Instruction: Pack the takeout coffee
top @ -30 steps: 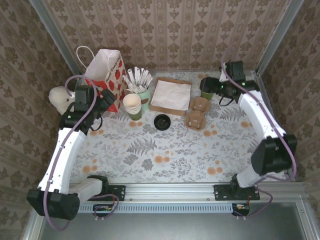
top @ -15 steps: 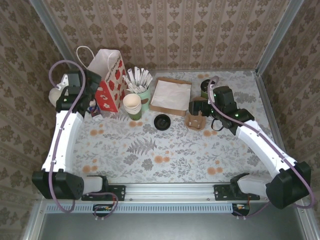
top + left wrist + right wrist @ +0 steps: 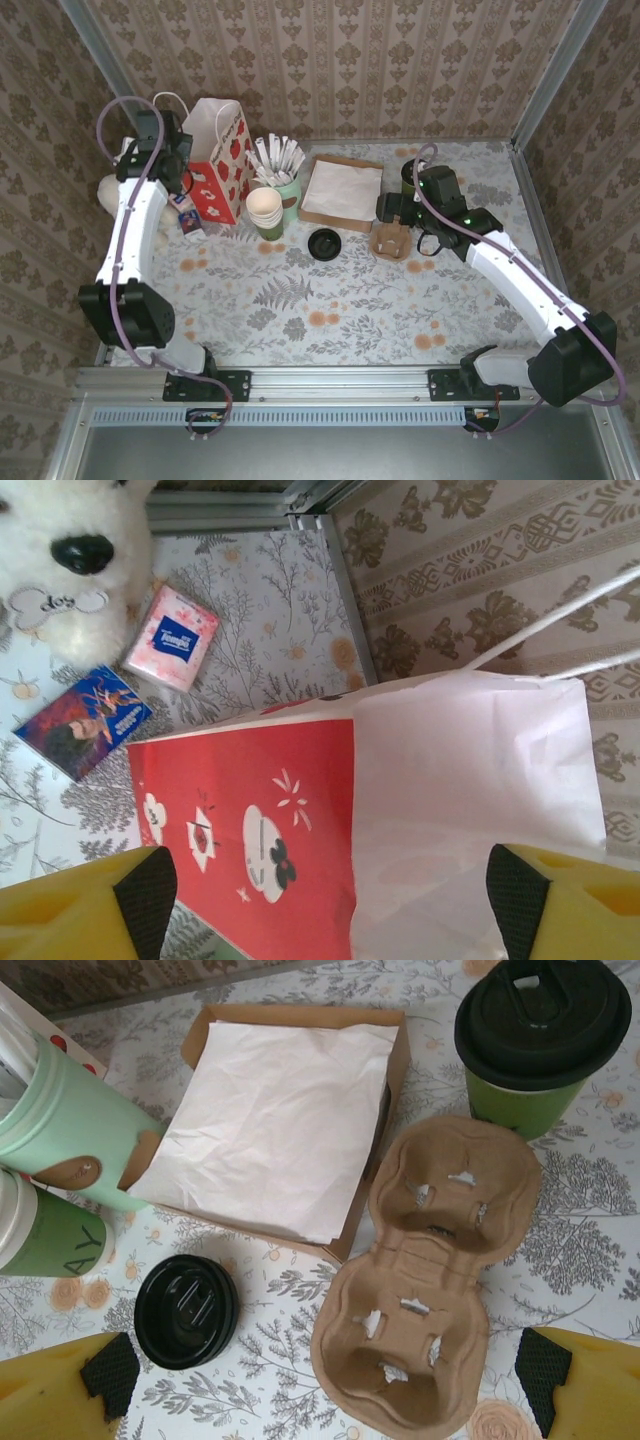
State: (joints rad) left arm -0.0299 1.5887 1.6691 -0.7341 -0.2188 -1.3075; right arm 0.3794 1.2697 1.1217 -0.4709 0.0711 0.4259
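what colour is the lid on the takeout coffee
The lid is black; the takeout coffee shows best in the right wrist view.

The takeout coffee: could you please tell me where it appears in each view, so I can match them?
Top external: takeout coffee right of centre, near the back wall.
Right wrist: takeout coffee top right, lidded.
Left wrist: faces the paper bag instead.
Shared landmark: cardboard cup carrier just before it.
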